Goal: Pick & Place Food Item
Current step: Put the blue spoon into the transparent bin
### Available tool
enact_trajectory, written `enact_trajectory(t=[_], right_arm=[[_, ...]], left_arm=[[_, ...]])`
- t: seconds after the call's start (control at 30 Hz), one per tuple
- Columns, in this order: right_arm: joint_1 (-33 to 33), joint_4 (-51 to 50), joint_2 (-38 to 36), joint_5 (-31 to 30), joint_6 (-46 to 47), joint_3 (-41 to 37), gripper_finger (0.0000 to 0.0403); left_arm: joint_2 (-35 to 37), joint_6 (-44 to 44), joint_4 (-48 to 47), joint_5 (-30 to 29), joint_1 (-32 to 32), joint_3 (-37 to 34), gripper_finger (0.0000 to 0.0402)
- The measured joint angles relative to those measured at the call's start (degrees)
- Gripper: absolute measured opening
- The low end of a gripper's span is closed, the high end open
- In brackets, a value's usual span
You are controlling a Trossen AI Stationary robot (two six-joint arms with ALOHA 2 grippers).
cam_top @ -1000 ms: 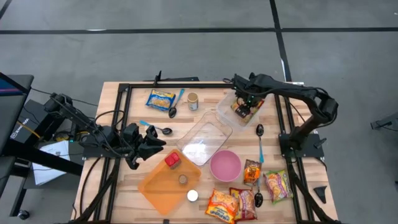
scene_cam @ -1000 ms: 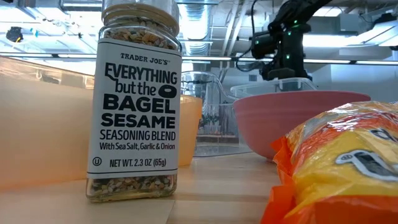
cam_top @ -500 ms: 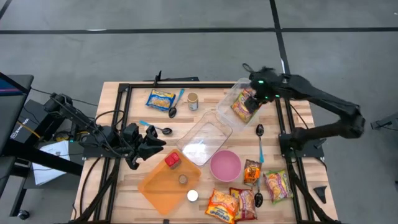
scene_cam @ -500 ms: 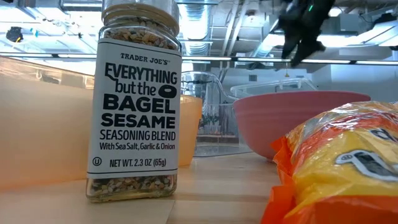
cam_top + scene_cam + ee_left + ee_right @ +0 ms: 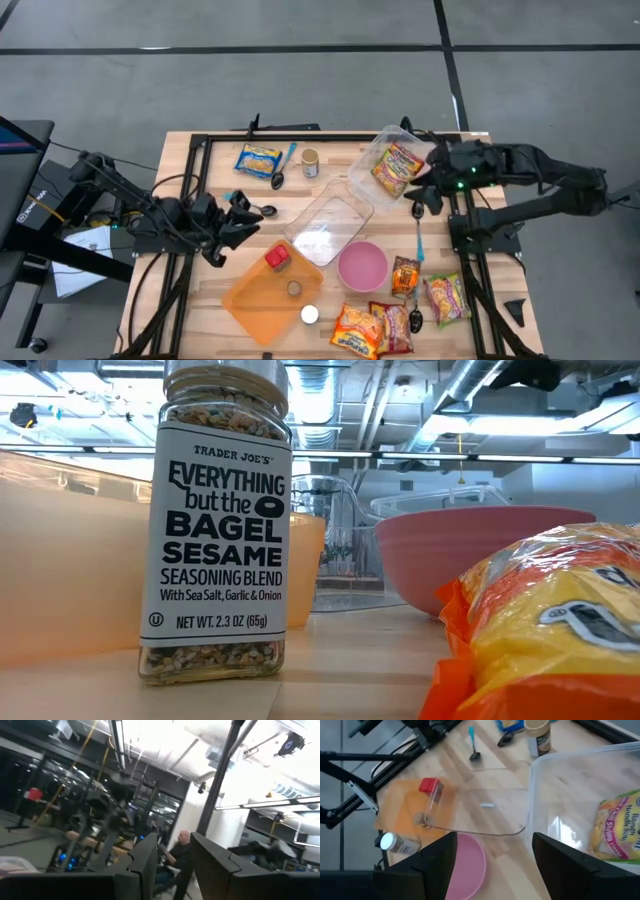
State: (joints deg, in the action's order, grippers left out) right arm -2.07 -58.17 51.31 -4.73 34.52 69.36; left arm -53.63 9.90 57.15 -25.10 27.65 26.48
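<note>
Right gripper (image 5: 428,185): fingers (image 5: 560,865) standing wide apart, gripping nothing, hovering just beside the clear tub (image 5: 372,172) near the table's (image 5: 200,320) right edge. Ramen packet (image 5: 396,166) is lying inside that tub. Pink bowl (image 5: 465,865) is sitting near it, beside an empty glass dish (image 5: 330,220).

Left gripper (image 5: 240,215): fingers (image 5: 145,865) showing a narrow gap with nothing between, waiting at the table's left, pointing up into the room.

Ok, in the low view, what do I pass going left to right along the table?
Orange tray → seasoning jar → far end of the same orange tray → clear glass dish → pink bowl → noodle packet.
</note>
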Motion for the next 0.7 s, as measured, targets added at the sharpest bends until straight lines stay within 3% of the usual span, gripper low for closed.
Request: enact_trajectory(t=[0.37,0.5,0.7], right_arm=[[8.13,-7.6,1.35,-5.02,9.62,-0.07,0.0254],[9.88,-13.87,1.74,-10.03,20.11,0.0,0.0254],[13.26,-22.09,5.14,-10.95,38.44,-0.02,0.0254]], left_arm=[[0.0,-0.01,-0.07,-0.11,-0.74,0.0,0.0112],[0.0,0.83,-0.09,-0.11,-0.74,0.0,0.0112],[0.0,1.32,-0.14,0.04,-0.63,0.0,0.0112]])
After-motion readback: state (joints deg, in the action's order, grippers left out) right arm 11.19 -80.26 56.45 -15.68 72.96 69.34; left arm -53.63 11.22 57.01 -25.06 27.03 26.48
